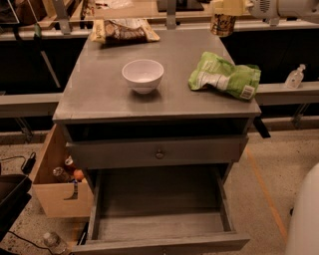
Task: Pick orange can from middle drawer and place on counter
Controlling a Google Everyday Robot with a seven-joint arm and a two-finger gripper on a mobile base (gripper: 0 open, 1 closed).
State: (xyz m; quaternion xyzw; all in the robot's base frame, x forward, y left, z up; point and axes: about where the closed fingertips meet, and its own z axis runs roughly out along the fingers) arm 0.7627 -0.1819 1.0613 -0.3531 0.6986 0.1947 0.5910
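My gripper [228, 9] is at the top right of the camera view, over the back right corner of the counter [104, 97]. It is shut on the orange can [222, 24], which hangs upright below the pale fingers, clear of the counter top. The middle drawer [159, 226] is pulled open at the bottom and its plank floor shows nothing inside.
A white bowl [143, 74] stands mid-counter, a green chip bag [224, 77] lies at the right, and a brown snack bag [124, 30] at the back. A shallower drawer front with a knob [159, 153] is above. A cardboard box [57, 196] stands at the left.
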